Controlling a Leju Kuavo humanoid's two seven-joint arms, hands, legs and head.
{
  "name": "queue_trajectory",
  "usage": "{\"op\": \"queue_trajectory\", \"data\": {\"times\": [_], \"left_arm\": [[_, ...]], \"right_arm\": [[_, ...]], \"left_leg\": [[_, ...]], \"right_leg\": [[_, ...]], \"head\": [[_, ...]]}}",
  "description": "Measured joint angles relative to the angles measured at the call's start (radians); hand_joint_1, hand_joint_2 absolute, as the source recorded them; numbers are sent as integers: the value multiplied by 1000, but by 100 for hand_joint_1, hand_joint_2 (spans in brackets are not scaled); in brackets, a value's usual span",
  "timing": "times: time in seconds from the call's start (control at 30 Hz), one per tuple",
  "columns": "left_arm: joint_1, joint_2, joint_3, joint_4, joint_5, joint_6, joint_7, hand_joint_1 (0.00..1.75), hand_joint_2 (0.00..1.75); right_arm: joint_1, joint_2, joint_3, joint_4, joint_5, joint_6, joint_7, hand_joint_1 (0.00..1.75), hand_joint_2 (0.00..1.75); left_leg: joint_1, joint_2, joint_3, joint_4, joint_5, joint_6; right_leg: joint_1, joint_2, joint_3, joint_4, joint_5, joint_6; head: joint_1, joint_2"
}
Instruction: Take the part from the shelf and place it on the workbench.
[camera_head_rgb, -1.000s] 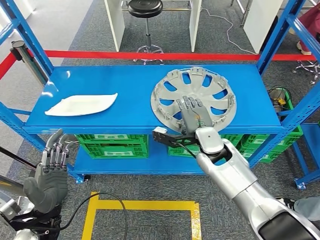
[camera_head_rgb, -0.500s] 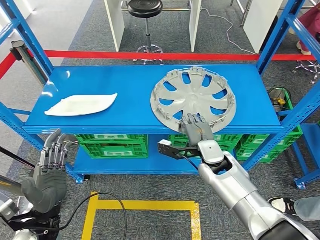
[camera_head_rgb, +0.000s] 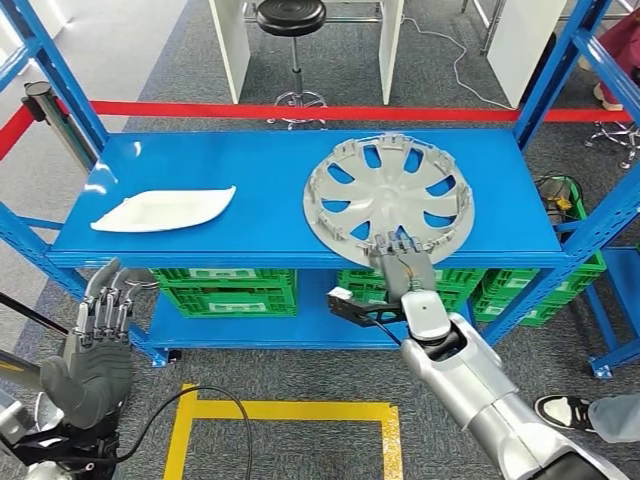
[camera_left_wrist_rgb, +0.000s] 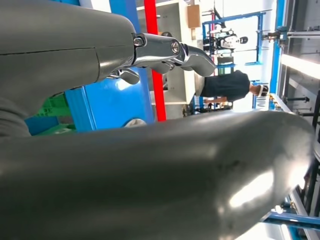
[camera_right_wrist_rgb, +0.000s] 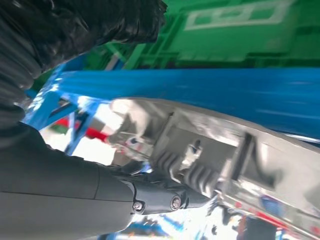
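The grey wheel cover (camera_head_rgb: 389, 198) lies on the blue shelf (camera_head_rgb: 264, 200), right side, its near rim touched by the right hand (camera_head_rgb: 401, 265). The left hand (camera_head_rgb: 98, 340) hangs open, fingers apart. Green crates (camera_head_rgb: 226, 290) sit below, contents hidden.

A white curved panel (camera_head_rgb: 162, 210) lies flat on the left part of the blue top deck. Green crates (camera_head_rgb: 226, 291) sit on the lower deck beneath it. A red barrier tape (camera_head_rgb: 302, 111) runs across just beyond the far edge. A black stool (camera_head_rgb: 291, 20) stands farther back on grey carpet. Yellow floor marking (camera_head_rgb: 287, 412) lies near. A shoe (camera_head_rgb: 557, 408) shows at near right.
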Motion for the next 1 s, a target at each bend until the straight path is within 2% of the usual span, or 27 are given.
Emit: {"op": "queue_trajectory", "data": {"times": [0.07,0.1,0.2,0.23,0.33,0.47,1.0], "left_arm": [[2,0,1,-3,-1,0,0,0,0],[2,0,1,-4,-2,0,0,0,0],[3,0,2,-5,-4,0,0,0,0],[3,0,2,-5,-5,0,0,0,0],[4,-2,2,-6,-5,0,0,0,0],[6,-4,4,-13,-6,-1,1,0,0],[8,-8,4,-16,3,-10,7,0,0]], "right_arm": [[7,-3,-13,4,31,-11,13,0,175],[10,-4,-19,6,43,-15,17,13,175],[19,-8,-32,8,89,-27,36,144,175],[24,-9,-37,9,113,-31,44,175,175],[45,-11,-54,9,174,-43,61,171,175],[64,-11,-79,7,198,-72,66,2,175],[121,-9,-138,-26,214,-168,37,0,175]], "left_leg": [[0,0,0,0,0,0],[0,0,0,0,0,0],[0,0,0,0,0,0],[0,0,0,0,0,0],[0,0,0,1,0,0],[0,0,1,1,0,0],[0,0,1,1,0,0]], "right_leg": [[0,0,0,0,0,0],[0,0,0,0,0,0],[0,0,0,0,0,0],[0,0,0,0,0,0],[0,0,0,0,0,0],[0,0,1,0,0,0],[0,-1,1,0,0,0]], "head": [[0,0],[0,0],[0,0],[0,0],[0,0],[0,0],[0,0]]}}
